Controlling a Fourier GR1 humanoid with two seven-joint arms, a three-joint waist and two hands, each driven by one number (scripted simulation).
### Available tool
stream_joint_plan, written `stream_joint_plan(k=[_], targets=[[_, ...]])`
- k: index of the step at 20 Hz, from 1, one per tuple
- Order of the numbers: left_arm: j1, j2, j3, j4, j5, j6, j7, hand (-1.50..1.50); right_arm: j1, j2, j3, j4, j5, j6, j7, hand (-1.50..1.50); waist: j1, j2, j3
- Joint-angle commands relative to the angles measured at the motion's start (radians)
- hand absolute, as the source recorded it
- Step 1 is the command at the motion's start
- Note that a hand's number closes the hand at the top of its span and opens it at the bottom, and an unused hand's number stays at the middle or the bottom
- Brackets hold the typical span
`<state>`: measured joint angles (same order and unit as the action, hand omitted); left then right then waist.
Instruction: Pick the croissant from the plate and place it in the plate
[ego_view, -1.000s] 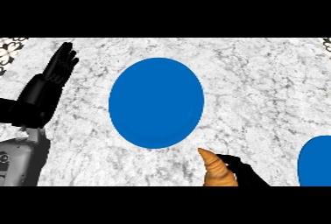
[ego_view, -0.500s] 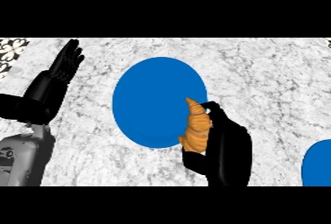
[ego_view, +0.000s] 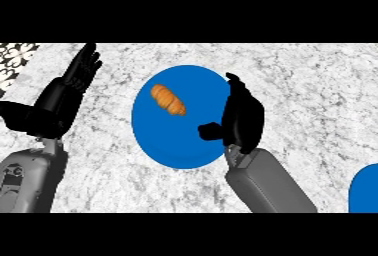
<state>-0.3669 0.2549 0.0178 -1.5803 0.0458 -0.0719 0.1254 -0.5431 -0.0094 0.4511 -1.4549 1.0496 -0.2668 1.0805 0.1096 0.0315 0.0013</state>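
An orange-brown croissant (ego_view: 167, 100) lies on the upper left part of the large blue plate (ego_view: 168, 140) in the middle of the counter. My right hand (ego_view: 242, 117) is over the plate's right edge, open, fingers partly bent and curving up and to the left, thumb sticking out to the left; it holds nothing and is apart from the croissant. A second blue plate (ego_view: 366, 190) shows partly at the lower right edge. My left hand (ego_view: 63, 97) rests open at the left, fingers up.
The counter top (ego_view: 310, 90) is white-grey marble. A patterned black and white patch (ego_view: 15, 60) sits at the upper left corner. My right forearm (ego_view: 266, 187) crosses the lower right rim of the middle plate.
My right hand carried the croissant up over the middle plate and let it go; the croissant now lies on the plate and the hand is open beside it. The left hand stayed put.
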Motion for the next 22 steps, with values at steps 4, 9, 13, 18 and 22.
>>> stream_joint_plan(k=[4,9,13,18,22], targets=[[0.006,-0.005,-0.004,0.007,-0.007,-0.003,-0.023,0.00,-0.179,0.009,-0.050,0.238,-0.105,-0.373,-0.002,-1.50,0.008,-0.004,0.000],[-0.014,-0.009,0.000,0.009,0.004,0.001,0.024,0.00,-0.249,0.009,-0.053,0.319,-0.159,-0.600,-0.021,-1.50,-0.004,-0.012,0.000],[0.010,0.008,0.021,0.027,-0.004,-0.002,-0.015,0.00,-0.289,0.009,-0.032,0.344,-0.209,-0.749,-0.019,-1.50,-0.030,-0.018,-0.001],[0.052,0.018,0.051,0.040,0.001,-0.006,-0.039,0.00,-0.238,0.009,0.027,0.310,-0.210,-0.864,0.006,-1.50,-0.080,-0.029,-0.001],[0.067,0.026,0.071,-0.001,0.006,0.006,-0.005,0.00,-0.045,0.009,0.044,0.133,-0.162,-0.869,-0.031,-1.50,-0.114,-0.037,-0.001]])
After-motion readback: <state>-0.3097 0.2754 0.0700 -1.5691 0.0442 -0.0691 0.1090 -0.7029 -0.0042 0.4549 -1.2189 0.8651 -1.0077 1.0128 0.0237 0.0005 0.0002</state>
